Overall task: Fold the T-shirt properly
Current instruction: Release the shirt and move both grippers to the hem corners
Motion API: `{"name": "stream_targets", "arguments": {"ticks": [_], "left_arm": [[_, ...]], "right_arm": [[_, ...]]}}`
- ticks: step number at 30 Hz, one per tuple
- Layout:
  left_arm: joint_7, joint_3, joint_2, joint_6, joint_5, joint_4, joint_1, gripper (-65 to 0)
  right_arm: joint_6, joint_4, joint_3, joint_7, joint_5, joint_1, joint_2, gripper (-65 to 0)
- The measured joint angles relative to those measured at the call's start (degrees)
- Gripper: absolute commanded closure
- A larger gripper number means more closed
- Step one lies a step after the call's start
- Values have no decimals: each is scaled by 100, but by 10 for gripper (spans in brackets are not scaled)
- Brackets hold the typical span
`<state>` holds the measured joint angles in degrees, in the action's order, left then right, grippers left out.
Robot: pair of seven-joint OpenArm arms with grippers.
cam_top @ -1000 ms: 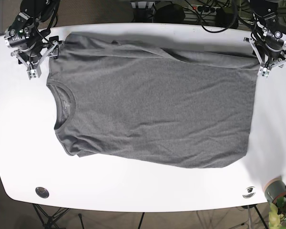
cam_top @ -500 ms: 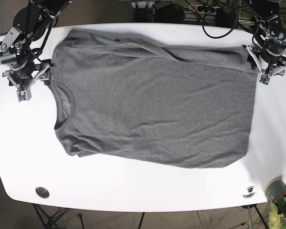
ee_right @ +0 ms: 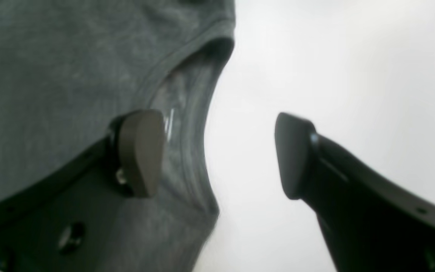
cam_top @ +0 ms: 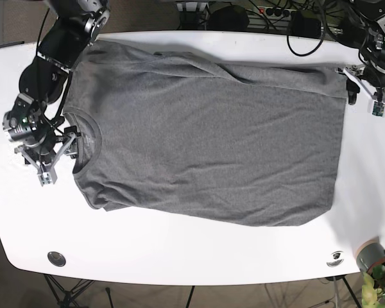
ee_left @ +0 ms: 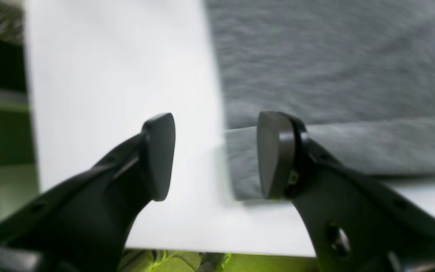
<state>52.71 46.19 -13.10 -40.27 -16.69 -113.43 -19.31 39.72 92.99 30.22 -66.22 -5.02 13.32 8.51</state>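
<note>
Both grippers gape wide and empty: right gripper (cam_top: 59, 156) straddling the T-shirt (cam_top: 212, 135) collar (ee_right: 198, 113) at the left, left gripper (cam_top: 366, 90) at the far-right hem corner (ee_left: 240, 166), probably lining up grabs for a fold.

white table (cam_top: 179, 250), potted plant (cam_top: 380, 277), cables (cam_top: 276, 13)

Robot lab: white table (cam_top: 179, 256) on tripod legs (cam_top: 67, 292), cables (cam_top: 276, 16) behind.

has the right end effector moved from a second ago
Yes. The right end effector has travelled down the table's left edge, from the T-shirt's top corner to beside its collar.
</note>
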Motion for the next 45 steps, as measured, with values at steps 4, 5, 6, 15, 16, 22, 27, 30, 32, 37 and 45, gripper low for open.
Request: {"name": "stream_targets", "arguments": {"ticks": [4,5,6,15,16,22,27,30,32,37,45], "left_arm": [[33,188,13,9,-39,11,313,-325],[2,236,22,13,-90,13,420,-325],[-44,264,17,15,-116,11,455,-325],[17,363,13,13,-94,22,461,-325],[17,358,13,13,-96,24,472,-325],[15,358,4,13,-83,24,470,-325],[15,352,4,13,-79,24,472,-325],[15,326,4,13,57,24,490,-329],[31,278,9,11,225,35,605,-331],[-15,50,0,15,807,273,1233,-344],[-4,-625,4,673,1875,1482,2413,-515]], "right_arm": [[59,-824,-125,542,109,516,2,-438],[63,-1156,-127,673,118,680,28,-438],[22,-1366,-133,706,219,782,50,-438],[13,-3792,-98,2055,339,1598,474,-438],[13,-4006,-101,2159,339,1641,503,-438],[15,-4767,-107,2881,337,1722,597,-438],[11,-4996,-103,2970,332,1692,601,-438],[11,-4996,-105,2990,334,1700,560,-436],[13,-4996,-107,2999,337,1707,529,-434],[13,-4996,-107,3016,332,1696,431,-292],[-208,-5001,-107,3005,334,1700,407,-30]]}}
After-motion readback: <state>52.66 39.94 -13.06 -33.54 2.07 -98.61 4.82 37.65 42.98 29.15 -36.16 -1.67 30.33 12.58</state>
